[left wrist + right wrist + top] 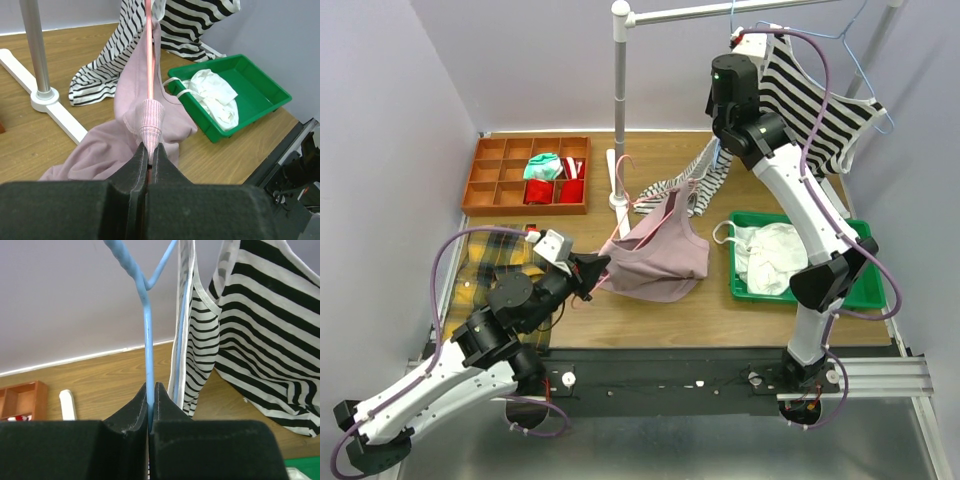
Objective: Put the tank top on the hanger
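The dusty-pink tank top (660, 255) hangs in the air over the wooden table, on the hanger held by my left gripper (592, 268). In the left wrist view the left gripper (149, 148) is shut on a ribbed edge of the tank top (100, 150), with the pink-red wire hanger (149, 60) running straight up out of the jaws through the fabric. The hanger's wire and hook (642, 207) show above the top. My right gripper (740, 42) is high by the rail, shut on a light blue hanger (147, 330) carrying a striped top (250, 340).
A green tray (865, 295) with a white cloth (770, 255) sits right of the tank top. A white rack pole (620, 100) stands behind it, with another striped top (698, 180) beside its base. A wooden organiser (500, 175) is at the back left, a plaid cloth (485, 265) at the left.
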Robot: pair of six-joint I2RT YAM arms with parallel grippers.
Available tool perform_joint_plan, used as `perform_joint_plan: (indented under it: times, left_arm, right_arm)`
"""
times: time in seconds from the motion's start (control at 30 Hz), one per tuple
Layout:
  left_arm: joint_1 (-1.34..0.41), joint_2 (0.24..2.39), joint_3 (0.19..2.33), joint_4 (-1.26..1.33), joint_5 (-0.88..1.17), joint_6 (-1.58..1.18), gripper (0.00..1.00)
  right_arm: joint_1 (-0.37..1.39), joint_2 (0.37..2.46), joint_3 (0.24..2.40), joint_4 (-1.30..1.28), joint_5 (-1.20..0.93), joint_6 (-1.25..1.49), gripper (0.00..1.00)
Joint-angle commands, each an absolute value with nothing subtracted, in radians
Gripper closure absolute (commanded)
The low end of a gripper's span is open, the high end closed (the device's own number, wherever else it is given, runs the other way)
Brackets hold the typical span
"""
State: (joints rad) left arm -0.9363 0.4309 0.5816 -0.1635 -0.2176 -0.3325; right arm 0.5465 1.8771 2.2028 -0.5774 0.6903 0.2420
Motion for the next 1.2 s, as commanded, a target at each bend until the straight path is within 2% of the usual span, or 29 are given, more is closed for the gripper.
perform_joint_plan:
  times: [0.0, 0.2, 0.37, 0.83, 1.17]
  left_arm:
    - [-0.939, 0.419, 0.675, -0.234, -0.236, -0.308, 1.00]
    - [-0.939, 0.387, 0.764, -0.343, -0.259, -0.281, 1.00]
    - [-0.939, 0.402, 0.818, -0.330, -0.317, -0.256, 1.00]
    - [-0.933, 0.912, 1.271, -0.279, -0.522, -0.020, 1.00]
    - [-0.813, 1.173, 1.514, -0.226, -0.404, 0.012, 1.00]
  right_arm:
    - [0.519, 1.832, 2.183, -0.557, 0.732, 0.203, 0.90]
    - [0.515, 1.819, 2.168, -0.551, 0.732, 0.192, 0.89]
    - [0.514, 1.802, 2.145, -0.549, 0.747, 0.181, 0.88]
    - [0.511, 1.704, 2.071, -0.545, 0.753, 0.172, 0.76]
    - [0.509, 1.675, 2.031, -0.545, 0.719, 0.195, 0.73]
